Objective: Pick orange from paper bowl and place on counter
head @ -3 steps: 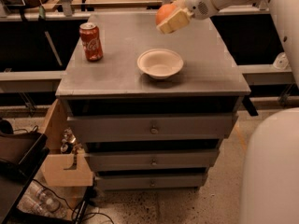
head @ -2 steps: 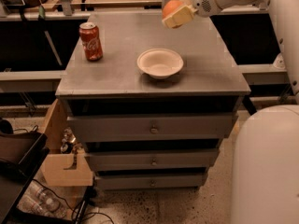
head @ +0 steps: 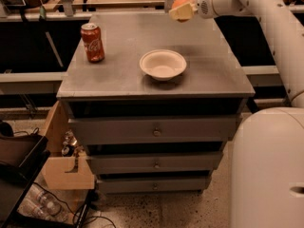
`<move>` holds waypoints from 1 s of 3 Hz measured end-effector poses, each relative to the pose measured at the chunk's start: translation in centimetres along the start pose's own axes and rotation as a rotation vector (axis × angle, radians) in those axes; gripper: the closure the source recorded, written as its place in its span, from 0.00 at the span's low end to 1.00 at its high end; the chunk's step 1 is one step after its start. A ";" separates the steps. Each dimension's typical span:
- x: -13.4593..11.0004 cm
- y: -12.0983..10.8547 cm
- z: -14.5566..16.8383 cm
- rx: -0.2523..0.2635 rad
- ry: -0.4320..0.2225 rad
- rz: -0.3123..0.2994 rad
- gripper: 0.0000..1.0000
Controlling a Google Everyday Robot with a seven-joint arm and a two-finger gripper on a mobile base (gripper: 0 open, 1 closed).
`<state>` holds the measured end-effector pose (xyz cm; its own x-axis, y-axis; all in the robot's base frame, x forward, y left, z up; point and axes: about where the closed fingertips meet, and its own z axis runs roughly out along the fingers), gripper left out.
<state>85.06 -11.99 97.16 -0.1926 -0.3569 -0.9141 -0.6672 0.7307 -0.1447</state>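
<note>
Since a second ago the gripper (head: 182,12) has drawn farther back, over the counter's (head: 123,68) far edge. Its pale fingers are clamped around the orange (head: 179,2), a smooth, round, partly hidden fruit. The off-white paper bowl (head: 163,65) sits mid-counter, well apart from a red soda can (head: 92,42).

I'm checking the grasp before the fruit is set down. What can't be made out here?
Camera view:
- Orange: mostly hidden by the gripper shut on it near the counter's far edge; only its top shows.
- Its height above the counter: one view, cannot tell.
- Arm: cut off by top and right edges.
</note>
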 end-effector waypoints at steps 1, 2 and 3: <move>0.9 -1.6 1.5 0.126 0.023 0.032 1.00; 3.0 -2.1 2.6 0.218 0.068 0.072 1.00; 6.2 -1.2 3.6 0.235 0.108 0.127 1.00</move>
<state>87.23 -13.01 90.34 -0.3478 -0.3044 -0.8868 -0.4502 0.8839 -0.1268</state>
